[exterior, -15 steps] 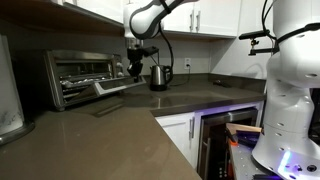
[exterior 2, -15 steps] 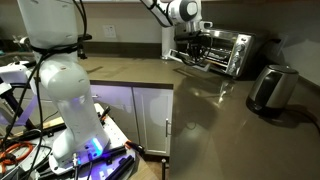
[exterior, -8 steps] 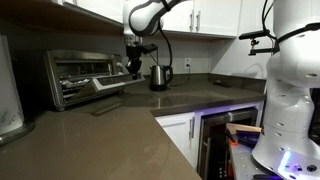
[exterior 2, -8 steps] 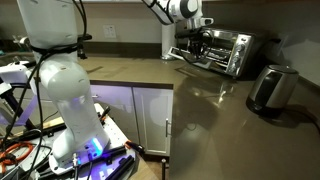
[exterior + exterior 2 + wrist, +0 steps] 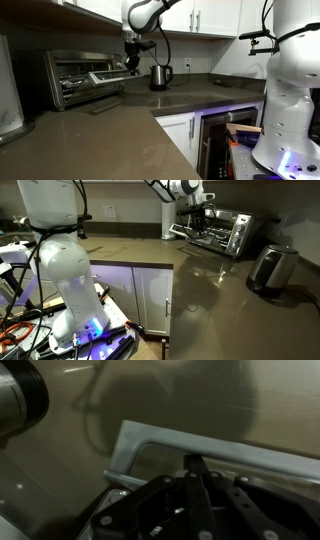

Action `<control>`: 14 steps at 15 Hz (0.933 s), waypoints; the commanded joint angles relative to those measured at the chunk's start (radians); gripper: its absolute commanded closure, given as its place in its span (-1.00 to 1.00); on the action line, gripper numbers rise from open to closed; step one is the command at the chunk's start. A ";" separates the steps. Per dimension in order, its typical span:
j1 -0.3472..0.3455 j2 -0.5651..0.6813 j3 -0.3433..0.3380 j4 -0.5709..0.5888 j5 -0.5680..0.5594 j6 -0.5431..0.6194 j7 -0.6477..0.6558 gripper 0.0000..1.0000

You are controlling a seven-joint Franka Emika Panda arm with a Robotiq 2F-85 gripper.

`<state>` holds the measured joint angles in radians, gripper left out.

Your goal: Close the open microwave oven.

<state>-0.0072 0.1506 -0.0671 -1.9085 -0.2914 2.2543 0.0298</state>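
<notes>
Closing progress: roughly midway, by my judgement; the door [image 5: 108,78] slopes upward from its hinge, neither lying flat nor shut against the box.
Oven [image 5: 70,78]: stands at the back of the surface [image 5: 120,130] under the cupboards, its mouth open and the rack inside in plain sight; in an exterior view it shows from the other side [image 5: 228,228].
Claw [image 5: 131,66]: hangs at the free edge of the door; in the wrist view [image 5: 196,462] its fingers are drawn together to a narrow point and hold nothing.
Contact: the fingertips sit just beside the door's pale frame [image 5: 128,442], but I cannot tell whether they press on it.
Kettle [image 5: 159,76]: stands on the surface close beside the oven, apart from the door.
Done: the door is off the horizontal.
Left: swinging it the rest of the way up until it meets the oven front.
Risk: with nothing gripped, the tilted door could slip off the fingers and drop open.
</notes>
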 commanded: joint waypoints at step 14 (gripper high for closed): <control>0.002 0.007 -0.005 0.043 -0.094 0.012 0.036 1.00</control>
<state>-0.0074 0.1507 -0.0714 -1.8876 -0.3436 2.2584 0.0342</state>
